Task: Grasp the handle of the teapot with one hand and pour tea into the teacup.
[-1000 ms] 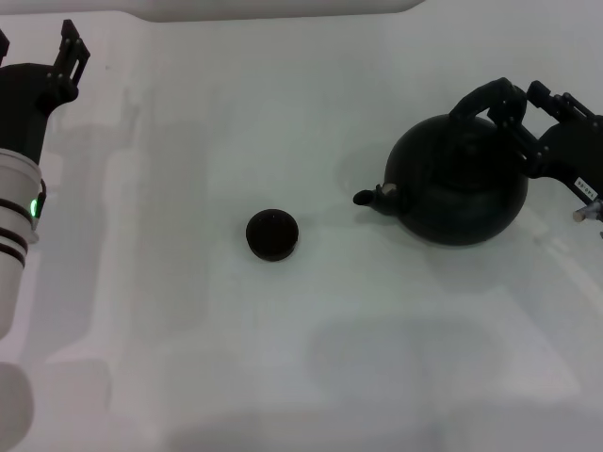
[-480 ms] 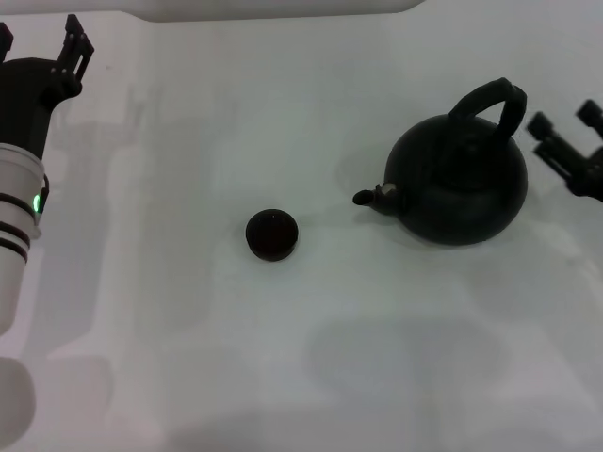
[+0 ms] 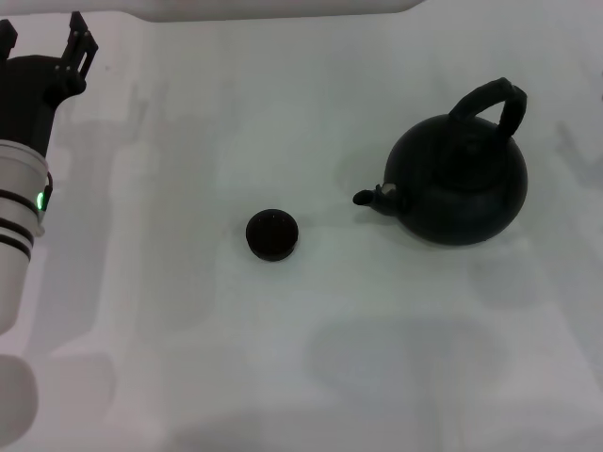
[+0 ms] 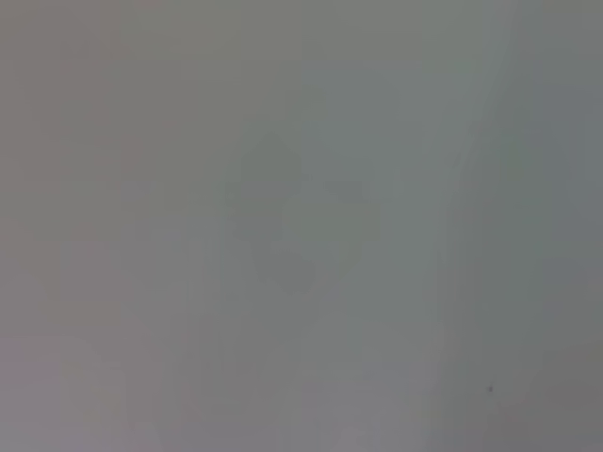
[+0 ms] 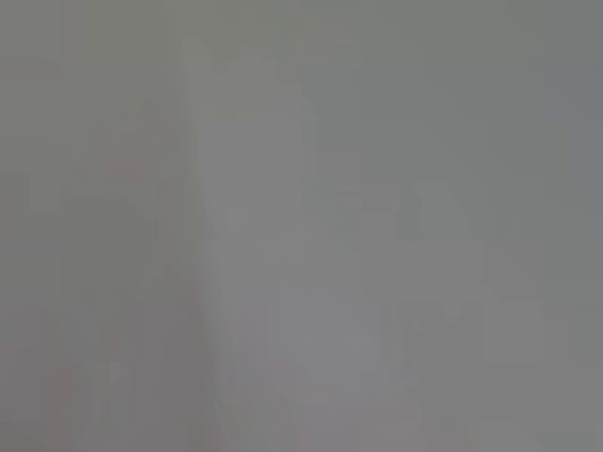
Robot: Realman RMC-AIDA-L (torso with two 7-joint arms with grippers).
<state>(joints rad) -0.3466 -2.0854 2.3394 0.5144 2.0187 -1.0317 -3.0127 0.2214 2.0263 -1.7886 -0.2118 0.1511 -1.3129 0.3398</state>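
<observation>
The large matte black teapot stands upright on the white table at the right in the head view. Its short spout points left toward the teacup. Its thick black arched handle rises over its top and nothing holds it. The tiny round black teacup sits near the middle of the table, well left of the spout. My left gripper is parked at the far left back, open and empty. My right gripper is out of view. Both wrist views show only a blank grey surface.
The white table spreads around the teapot and the cup. My left arm's white forearm lies along the left edge. A pale raised edge runs along the back.
My right gripper, which was at the teapot's handle a second ago, has drawn away to the right and left the head view. The teapot and the teacup have stayed put.
</observation>
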